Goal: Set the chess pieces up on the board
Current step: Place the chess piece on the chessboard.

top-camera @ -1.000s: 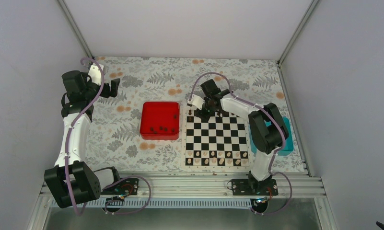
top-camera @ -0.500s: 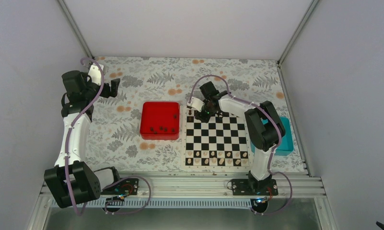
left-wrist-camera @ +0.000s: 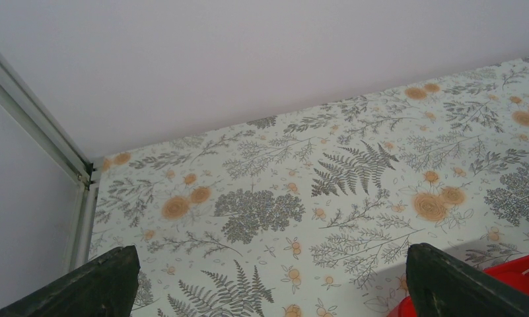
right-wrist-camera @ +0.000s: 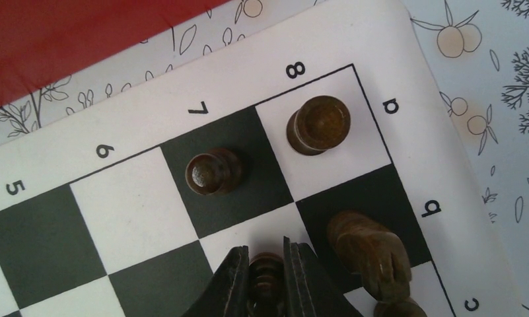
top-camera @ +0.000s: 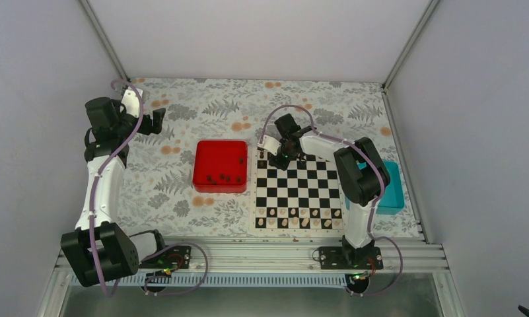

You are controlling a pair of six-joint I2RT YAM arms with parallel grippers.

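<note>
Right wrist camera: what is the right gripper [right-wrist-camera: 265, 259] doing?

Its fingers [right-wrist-camera: 234, 284] are drawn in narrow, clamped on a small dark piece [right-wrist-camera: 267, 279] over a white square of the board [right-wrist-camera: 136, 211]. I cannot tell whether the piece touches the square.

And around it?

Just ahead and slightly left of the fingertips, a dark pawn [right-wrist-camera: 212, 173] stands on the black square beside the 7. Ahead and to the right, a dark rook [right-wrist-camera: 317, 124] stands on the white corner square beside the 8. Just right of the fingers is a dark knight [right-wrist-camera: 367, 254]. Past that, cut by the lower edge of the picture, is the top of a fourth piece [right-wrist-camera: 397, 309]. Far ahead and left, beyond the board's border, is the red tray [right-wrist-camera: 63, 39].

What does the top view add?

The gripper is at the board's far left corner. The red tray, just to its left, holds a few loose dark pieces [top-camera: 222, 177]. Pale pieces [top-camera: 301, 214] fill the board's near rows, back toward the arm's base. A teal tray [top-camera: 393, 191] lies right of the board, partly behind the arm.

The left gripper [left-wrist-camera: 271, 254]?

It is spread wide over the flowered tablecloth [left-wrist-camera: 261, 211], with only cloth showing between its fingers. It is well apart from the board, and a corner of the red tray shows by its right finger.
</note>
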